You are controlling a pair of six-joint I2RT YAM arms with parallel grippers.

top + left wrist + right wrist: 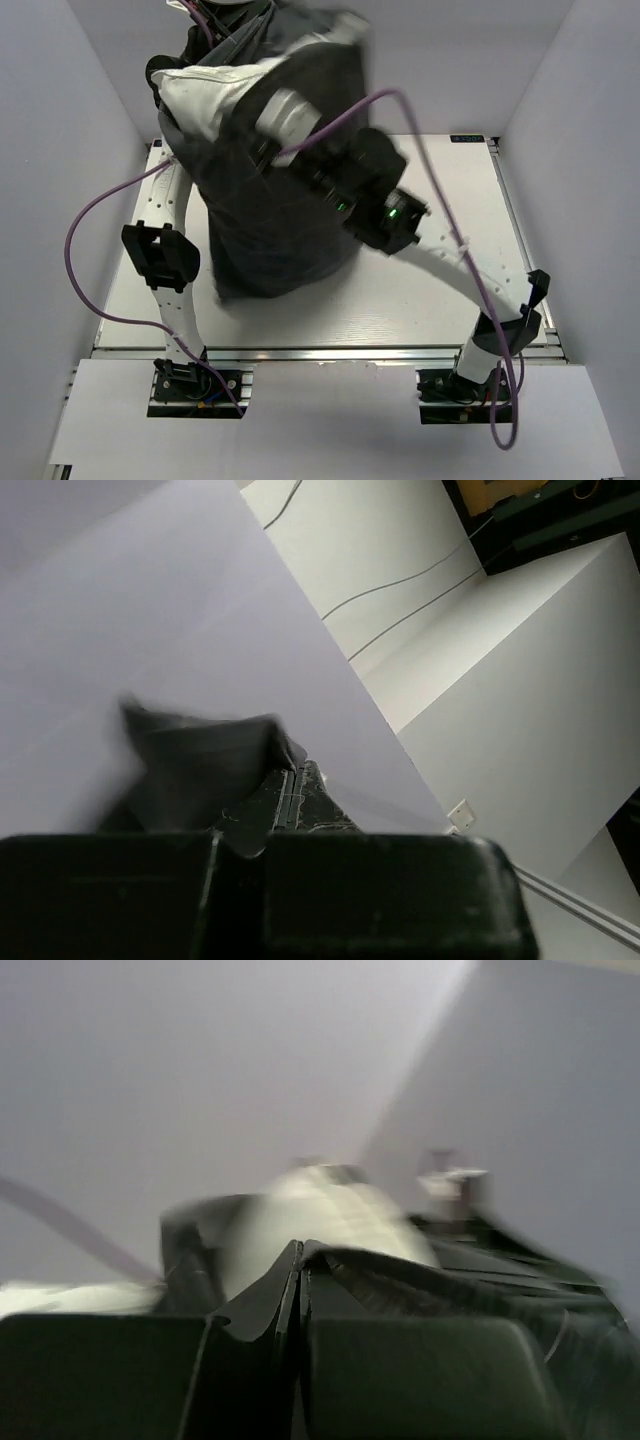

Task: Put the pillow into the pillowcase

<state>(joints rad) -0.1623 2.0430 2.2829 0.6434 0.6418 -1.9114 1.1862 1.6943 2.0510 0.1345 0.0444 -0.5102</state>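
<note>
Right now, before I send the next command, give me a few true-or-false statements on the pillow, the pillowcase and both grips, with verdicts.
1. The left gripper and the right gripper are both shut on the pillowcase. True.
2. The pillow lies flat on the table, outside the pillowcase. False: it is lifted, with a white end showing out of the pillowcase's top.
3. Part of the pillow is uncovered. True.
4. The left gripper pinches white pillow fabric. False: dark pillowcase fabric sits between its fingers.
5. The right arm is folded back at its base. False: it reaches out over the table to the pillowcase.
</note>
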